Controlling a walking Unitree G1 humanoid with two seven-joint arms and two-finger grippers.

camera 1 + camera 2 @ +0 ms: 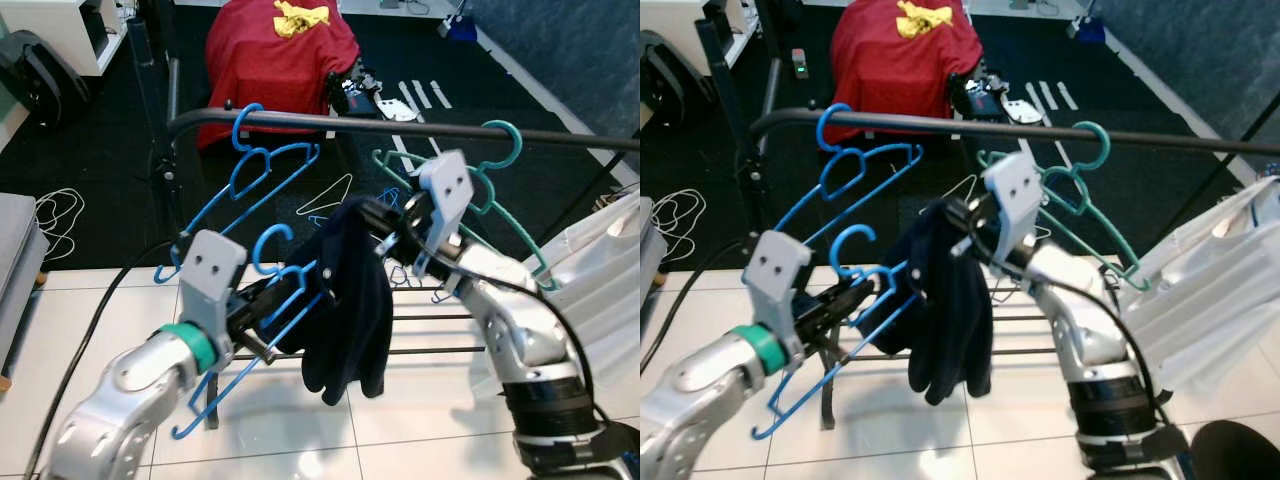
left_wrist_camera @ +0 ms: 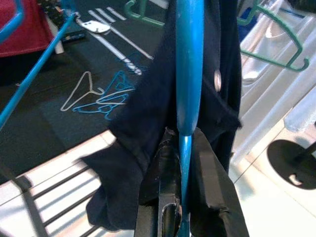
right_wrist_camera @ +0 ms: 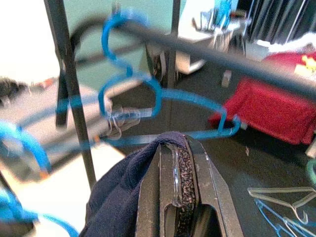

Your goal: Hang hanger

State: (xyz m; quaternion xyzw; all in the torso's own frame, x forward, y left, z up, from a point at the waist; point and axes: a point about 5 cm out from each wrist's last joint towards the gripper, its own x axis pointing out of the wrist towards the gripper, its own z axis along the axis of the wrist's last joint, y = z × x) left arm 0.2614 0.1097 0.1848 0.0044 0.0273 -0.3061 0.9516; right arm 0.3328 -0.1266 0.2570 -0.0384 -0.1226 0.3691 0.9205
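A blue hanger [image 1: 272, 262] carries a dark navy garment [image 1: 350, 300] and hangs in the air below the black rail [image 1: 400, 125]. My left gripper [image 1: 272, 312] is shut on the hanger's neck just below the hook; in the left wrist view its fingers [image 2: 165, 187] clamp the blue neck. My right gripper [image 1: 376, 215] is shut on the top of the navy garment [image 3: 123, 197], just below the rail. Another blue hanger [image 1: 255, 165] hooks on the rail at the left, and a green hanger [image 1: 500, 190] hooks on it at the right.
Several loose hangers [image 1: 335, 195] lie on the dark floor behind the rack. A red cloth [image 1: 280, 50] covers something at the back. White plastic bags [image 1: 610, 270] hang at the right. The rack's lower bars [image 1: 430, 320] cross beneath the garment. Cables [image 1: 55, 215] lie at the left.
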